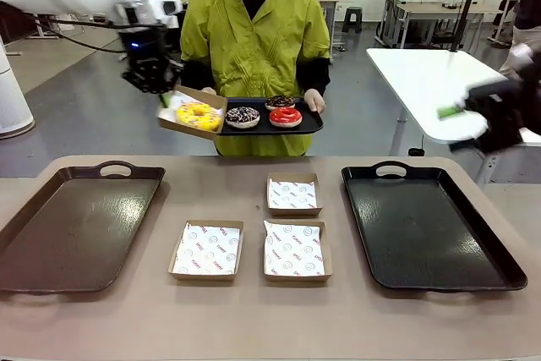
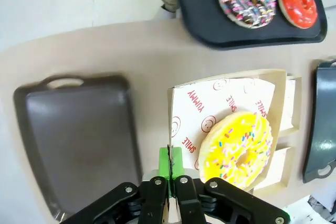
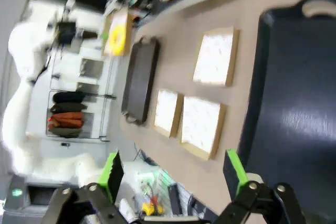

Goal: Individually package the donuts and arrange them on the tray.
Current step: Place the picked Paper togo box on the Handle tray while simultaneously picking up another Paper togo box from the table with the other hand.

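Above the table's (image 1: 254, 319) far left edge, the left gripper (image 2: 170, 162) is clamped tight on the rim of a box (image 2: 226, 93), holding it in the air. The yellow donut (image 2: 236, 148) lies inside on printed paper. The box sits just beside the small tray (image 1: 311, 124) held by a person (image 1: 254, 40). That tray carries the sprinkled donut (image 1: 243, 116), red donut (image 1: 286, 116) and dark donut (image 1: 280, 102). At the right side, the right gripper (image 3: 173, 177) hangs raised, its jaws wide and holding nothing. On the table three empty boxes (image 1: 207, 249) lie between the left tray (image 1: 68, 226) and right tray (image 1: 431, 226).
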Controlling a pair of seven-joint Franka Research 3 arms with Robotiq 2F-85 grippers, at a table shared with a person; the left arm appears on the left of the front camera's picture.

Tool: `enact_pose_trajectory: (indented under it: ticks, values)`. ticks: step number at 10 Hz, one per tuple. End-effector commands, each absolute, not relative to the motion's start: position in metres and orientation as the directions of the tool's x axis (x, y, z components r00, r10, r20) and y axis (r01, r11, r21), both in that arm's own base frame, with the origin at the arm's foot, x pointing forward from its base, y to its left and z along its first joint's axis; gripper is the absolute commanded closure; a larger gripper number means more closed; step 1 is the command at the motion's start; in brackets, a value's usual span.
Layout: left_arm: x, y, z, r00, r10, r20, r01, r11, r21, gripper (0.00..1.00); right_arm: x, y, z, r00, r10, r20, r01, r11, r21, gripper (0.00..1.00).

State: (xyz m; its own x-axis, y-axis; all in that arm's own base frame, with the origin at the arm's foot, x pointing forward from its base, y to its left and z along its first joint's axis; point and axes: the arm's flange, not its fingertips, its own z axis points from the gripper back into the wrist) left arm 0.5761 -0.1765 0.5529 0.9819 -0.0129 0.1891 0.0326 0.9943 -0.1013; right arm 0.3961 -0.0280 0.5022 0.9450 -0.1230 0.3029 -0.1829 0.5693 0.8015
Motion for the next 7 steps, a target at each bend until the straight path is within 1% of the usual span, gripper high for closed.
enact_pose_trajectory:
  ticks: [1,4,6,7]
  values:
    - [0.540,-0.126,0.546,0.986,0.008,0.166,0.014,0.992,-0.129,0.99,0.471,0.008,0.523,0.963,-0.150,0.224,-0.076,0.648,0.758,0.00]
    - [0.501,-0.070,0.533,0.984,0.087,0.152,-0.059,0.982,-0.181,0.99,0.539,0.088,0.509,0.976,-0.114,0.185,-0.021,0.797,0.604,0.00]
    - [0.477,-0.044,0.518,0.983,0.116,0.145,-0.088,0.978,-0.187,0.99,0.557,0.138,0.483,0.985,-0.077,0.154,-0.008,0.873,0.487,0.00]
    - [0.475,-0.035,0.512,0.984,0.117,0.138,-0.091,0.979,-0.181,0.99,0.561,0.155,0.470,0.987,-0.066,0.144,-0.005,0.894,0.448,0.00]
